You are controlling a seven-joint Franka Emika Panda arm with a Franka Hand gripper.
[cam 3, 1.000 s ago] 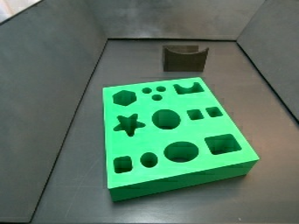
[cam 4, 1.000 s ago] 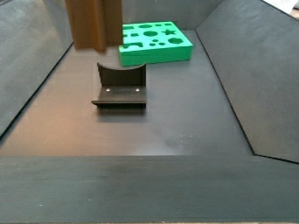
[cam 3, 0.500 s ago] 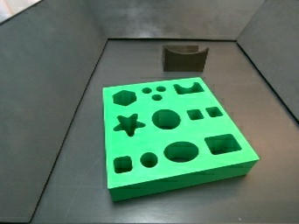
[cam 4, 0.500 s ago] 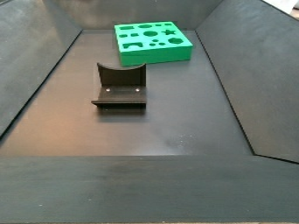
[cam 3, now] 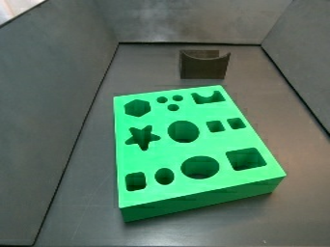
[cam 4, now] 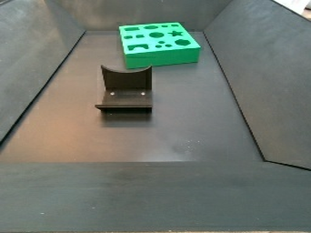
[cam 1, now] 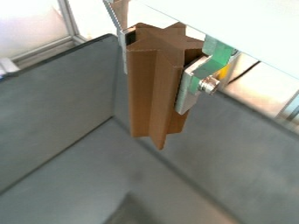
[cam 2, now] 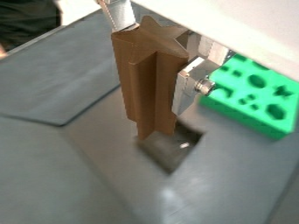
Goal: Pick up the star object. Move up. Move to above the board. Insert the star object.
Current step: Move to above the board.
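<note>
Wrist views both show the gripper (cam 1: pixel 158 61) closed on the star object (cam 1: pixel 155 83), a tall brown peg with ridged sides that hangs upright between the two silver fingers (cam 1: pixel 197 83). The fingers press against opposite sides of its upper part, and its lower end is free in the air, touching nothing. In a wrist view the peg (cam 2: pixel 149 83) is high above the dark floor (cam 2: pixel 70 166), and the fixture (cam 2: pixel 173 149) lies on the floor below it, partly hidden behind the peg's lower end. The board (cam 2: pixel 254 92) shows in that same view as a bright green slab with round and star-shaped cutouts, lying on the floor well apart from the fixture.

Neither side view shows the gripper or the peg; both are out of frame there. In a side view the board (cam 3: pixel 190 145) lies flat in the middle of the dark bin floor (cam 3: pixel 77 193), with its star cutout (cam 3: pixel 142 137) open, along with a hexagon, circles, squares and ovals. The fixture (cam 3: pixel 204 64) stands beyond the board near the far wall. In a side view from the opposite end, the fixture (cam 4: pixel 124 91) is nearer the camera and the board (cam 4: pixel 158 43) lies behind it, close to the far wall, the two well apart.
</note>
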